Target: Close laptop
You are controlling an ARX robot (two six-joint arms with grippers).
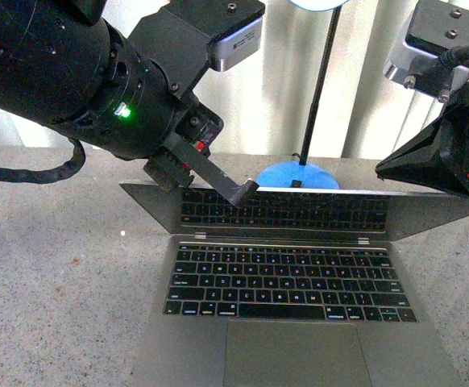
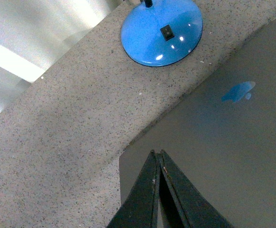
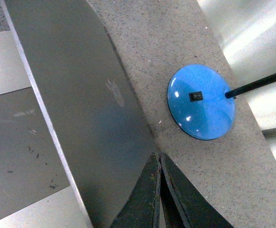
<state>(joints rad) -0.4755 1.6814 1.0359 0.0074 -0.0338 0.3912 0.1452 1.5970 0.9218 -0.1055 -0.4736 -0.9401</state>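
Just beyond the left gripper (image 1: 242,192), the lamp base (image 1: 299,173) shows only as a blue sliver above the lid of the laptop (image 1: 283,322). The lamp head (image 1: 319,3) is cut off at the top edge. The gripper's tip covers a bit of the lid's rim, so contact there cannot be told. The right gripper (image 1: 388,168) runs off the right edge. The laptop's near edge, below both tools, is cropped.
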